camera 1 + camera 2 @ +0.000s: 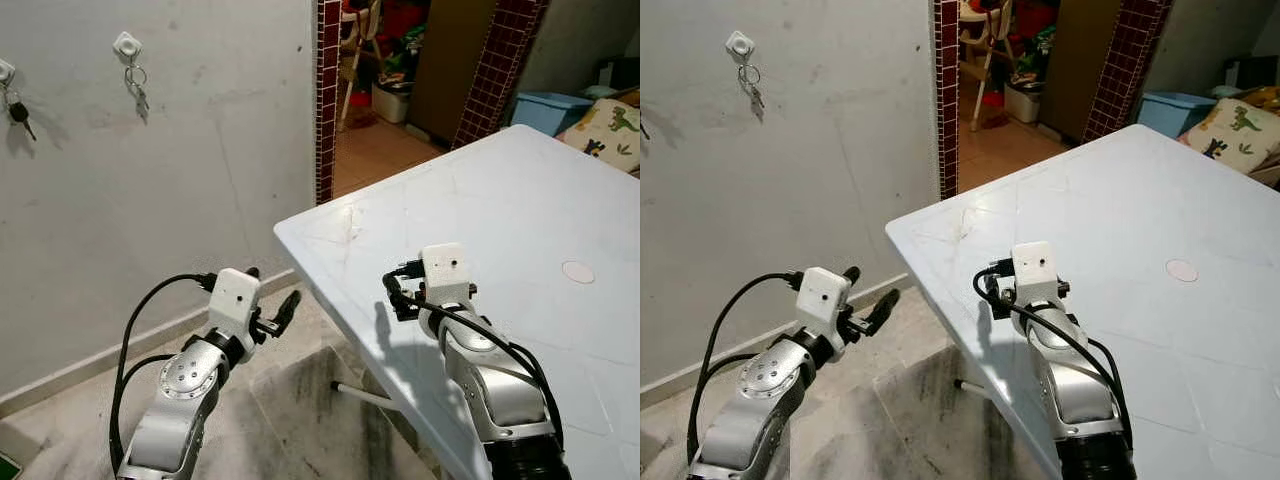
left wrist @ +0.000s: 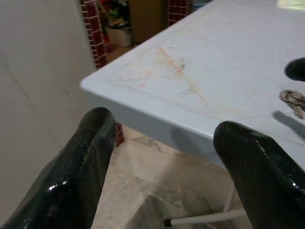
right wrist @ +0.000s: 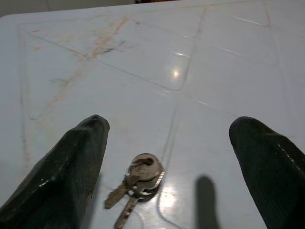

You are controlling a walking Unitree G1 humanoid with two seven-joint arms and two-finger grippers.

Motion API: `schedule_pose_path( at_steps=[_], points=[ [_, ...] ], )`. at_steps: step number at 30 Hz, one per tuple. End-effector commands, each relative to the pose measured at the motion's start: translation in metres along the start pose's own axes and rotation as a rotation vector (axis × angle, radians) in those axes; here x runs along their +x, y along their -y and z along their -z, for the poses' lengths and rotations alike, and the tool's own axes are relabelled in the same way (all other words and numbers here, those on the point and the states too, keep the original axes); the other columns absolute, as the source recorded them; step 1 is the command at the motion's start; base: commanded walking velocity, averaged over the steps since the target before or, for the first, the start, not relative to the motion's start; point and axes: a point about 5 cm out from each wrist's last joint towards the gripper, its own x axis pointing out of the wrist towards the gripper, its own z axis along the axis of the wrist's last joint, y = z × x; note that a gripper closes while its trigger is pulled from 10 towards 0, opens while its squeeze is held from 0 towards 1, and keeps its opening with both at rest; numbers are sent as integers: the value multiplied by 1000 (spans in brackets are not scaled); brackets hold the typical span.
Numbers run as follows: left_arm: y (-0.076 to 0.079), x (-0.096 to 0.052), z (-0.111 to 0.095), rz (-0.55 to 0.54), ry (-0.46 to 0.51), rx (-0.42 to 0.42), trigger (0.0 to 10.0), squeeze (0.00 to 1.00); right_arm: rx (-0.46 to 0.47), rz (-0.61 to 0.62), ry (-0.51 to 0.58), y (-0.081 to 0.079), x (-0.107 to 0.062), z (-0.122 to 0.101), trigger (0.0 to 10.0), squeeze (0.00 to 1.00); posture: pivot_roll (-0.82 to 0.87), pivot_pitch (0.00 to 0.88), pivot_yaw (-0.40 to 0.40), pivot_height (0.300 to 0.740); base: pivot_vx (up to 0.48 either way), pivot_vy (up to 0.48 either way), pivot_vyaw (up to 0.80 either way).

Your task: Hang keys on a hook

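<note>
A small bunch of silver keys [image 3: 137, 180] lies flat on the white table [image 1: 520, 190], also caught in the left wrist view as keys [image 2: 293, 101]. My right gripper [image 3: 167, 128] hovers just above them, open, its fingers on either side and not touching. My left gripper [image 1: 272, 290] is open and holds nothing, low beside the table's near corner, over the floor. On the grey wall, a white hook [image 1: 128, 45] carries a key ring [image 1: 137, 92]. A second hook [image 1: 5, 72] further left holds a black-headed key [image 1: 18, 112].
A doorway framed by dark red tiled pillars [image 1: 327, 100] opens behind the table into a cluttered room. A blue bin [image 1: 550, 108] and a dinosaur-print cushion [image 1: 612, 130] lie at the far right. A white table leg [image 1: 365, 395] crosses the marble floor below.
</note>
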Motion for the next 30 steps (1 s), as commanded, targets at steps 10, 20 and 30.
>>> schedule_pose_path(
  at_steps=[10,20,30],
  points=[
    [-5,1,1,19,-18,35,10000,0,20,-31,-45,5,-3,1,10000,0,-31,0,9,740,0,0,0],
    [-6,0,5,15,-39,32,10000,0,24,-129,-62,6,-10,8,10000,0,-22,0,-10,740,0,0,0],
    [-4,-3,15,-47,-65,61,10000,0,1,-151,-145,6,-18,32,5961,0,-17,0,-9,740,0,0,0]
  ],
)
